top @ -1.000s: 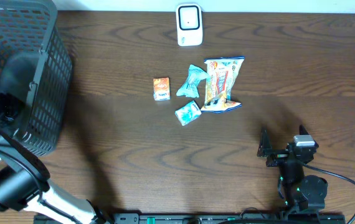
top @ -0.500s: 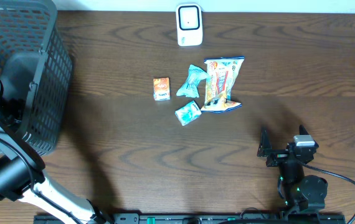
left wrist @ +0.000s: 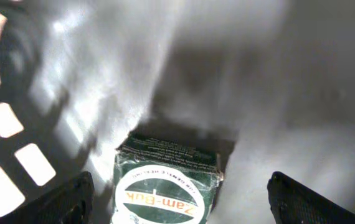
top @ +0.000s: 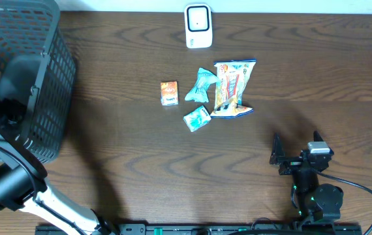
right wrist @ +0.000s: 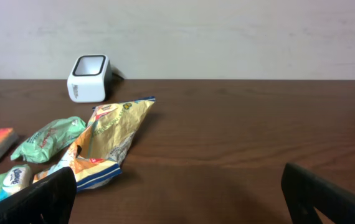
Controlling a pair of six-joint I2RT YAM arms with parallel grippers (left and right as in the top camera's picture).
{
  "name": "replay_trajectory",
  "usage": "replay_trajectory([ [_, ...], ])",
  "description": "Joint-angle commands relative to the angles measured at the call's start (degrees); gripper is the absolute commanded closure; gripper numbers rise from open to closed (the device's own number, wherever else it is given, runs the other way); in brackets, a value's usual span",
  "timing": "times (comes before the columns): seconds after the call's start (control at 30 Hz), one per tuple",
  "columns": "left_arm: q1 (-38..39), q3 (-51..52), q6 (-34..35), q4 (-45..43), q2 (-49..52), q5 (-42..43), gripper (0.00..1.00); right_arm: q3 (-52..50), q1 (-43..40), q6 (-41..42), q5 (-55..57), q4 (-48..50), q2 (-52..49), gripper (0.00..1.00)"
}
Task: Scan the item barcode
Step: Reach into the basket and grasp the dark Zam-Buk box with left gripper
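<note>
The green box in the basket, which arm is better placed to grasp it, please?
Left: the open left hand hovers over the green box inside the basket; the right hand rests across the table.

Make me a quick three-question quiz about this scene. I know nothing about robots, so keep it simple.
1. True or false: the white scanner stands outside the basket.
2. What lies between the left gripper's spread fingers, down inside the basket?
A) a green box
B) a red can
C) a banana
3. Fill in the gap: the right gripper holds nothing and its fingers stand ___ (open or shut).

Key: 1 true; 2 A; 3 open.
</note>
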State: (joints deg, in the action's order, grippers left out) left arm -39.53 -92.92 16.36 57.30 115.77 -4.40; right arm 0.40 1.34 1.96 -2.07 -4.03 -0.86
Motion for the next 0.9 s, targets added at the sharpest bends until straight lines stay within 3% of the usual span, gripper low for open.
replay_trajectory([
  [0.0,-0.09,-1.03,0.48,1.92,-0.68,-1.20,0.12,-0.04,-0.28,0.59,0.20,-0.26,0.04,0.01],
  [0.23,-0.42,4.22,5.14,1.36,-0.02,-1.16,0.12,-0.04,-0.28,0.59,0.20,-0.26,0.00,0.01],
  [0.63,-0.42,11.39,4.94,-4.85,-0.02,0.46,0.14,-0.04,-0.28,0.59,0.20,-0.26,0.00,0.01],
  [0.7,-0.42,11.69,4.96,-5.31,-0.02,1.07,0.21,-0.04,-0.28,0.59,0.20,-0.26,0.00,0.01],
  [0.8,-0.42,11.69,4.96,-5.73,-0.02,1.42,0.41,-0.04,-0.28,0.59,0.20,-0.26,0.00,0.01],
  [0.87,-0.42,11.69,4.96,-6.03,-0.02,2.62,0.46,-0.04,-0.28,0.59,0.20,-0.26,0.00,0.01],
])
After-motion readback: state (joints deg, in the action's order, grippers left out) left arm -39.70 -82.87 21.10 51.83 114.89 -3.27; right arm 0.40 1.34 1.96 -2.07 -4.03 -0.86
